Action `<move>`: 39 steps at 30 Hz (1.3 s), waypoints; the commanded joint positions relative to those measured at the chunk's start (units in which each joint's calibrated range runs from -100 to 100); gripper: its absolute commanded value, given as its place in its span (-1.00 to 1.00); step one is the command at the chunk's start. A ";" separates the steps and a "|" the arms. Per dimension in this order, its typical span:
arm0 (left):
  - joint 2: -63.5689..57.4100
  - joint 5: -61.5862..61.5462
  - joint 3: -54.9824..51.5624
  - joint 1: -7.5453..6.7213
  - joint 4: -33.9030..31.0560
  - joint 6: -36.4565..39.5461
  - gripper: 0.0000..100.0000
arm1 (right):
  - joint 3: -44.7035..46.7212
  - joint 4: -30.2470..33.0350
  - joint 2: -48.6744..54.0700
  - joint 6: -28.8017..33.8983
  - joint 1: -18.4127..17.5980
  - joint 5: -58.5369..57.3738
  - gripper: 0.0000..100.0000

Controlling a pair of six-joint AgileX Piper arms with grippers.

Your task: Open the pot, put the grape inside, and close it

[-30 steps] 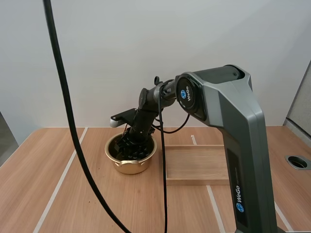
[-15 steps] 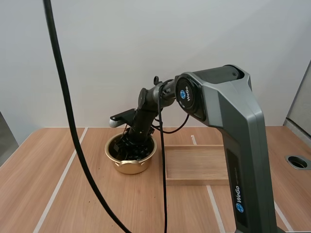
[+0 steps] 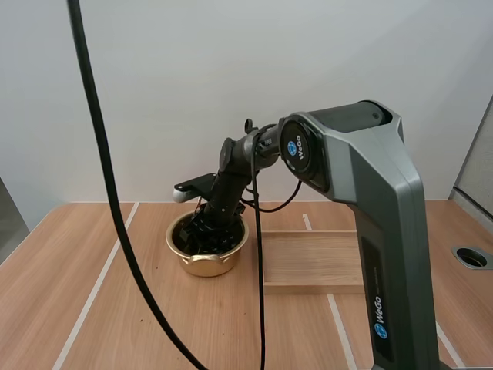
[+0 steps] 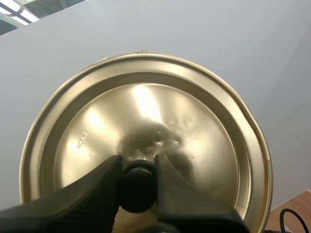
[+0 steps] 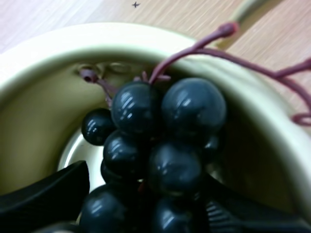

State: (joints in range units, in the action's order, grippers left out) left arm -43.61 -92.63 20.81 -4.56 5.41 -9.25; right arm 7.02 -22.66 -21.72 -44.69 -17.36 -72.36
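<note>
My right pincer (image 5: 146,187) is open at the grape bunch (image 5: 146,126) down inside the open pot (image 3: 206,267), just left of the wooden tray (image 3: 308,262). My left pincer (image 4: 138,167) pinches the lid (image 4: 160,111) by its knob (image 4: 137,188), held in the air.

**"WeGo" twice on the arm, a faint stamp on the lid**

In the high view, the right arm (image 3: 362,193) carries the brand "WeGo" in white letters beside a round blue badge (image 3: 291,149). This sits on its round joint, near the centre of the frame. A second "WeGo" lettering (image 3: 377,308), again with a small blue emblem, runs lengthwise along the grey link at lower right. In the left wrist view, the golden lid (image 4: 194,121) bears a tiny stamp (image 4: 81,139) ending in "cm". Its digits cannot be read.
</note>
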 commanded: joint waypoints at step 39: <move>-0.31 1.85 0.44 -0.10 -0.16 -0.14 -1.00 | 0.11 0.23 7.44 -1.20 -0.10 -5.03 0.85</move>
State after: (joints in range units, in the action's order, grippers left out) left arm -43.61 -92.63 20.81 -4.56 5.41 -9.35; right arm 7.29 -22.78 -15.47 -45.32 -17.36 -75.70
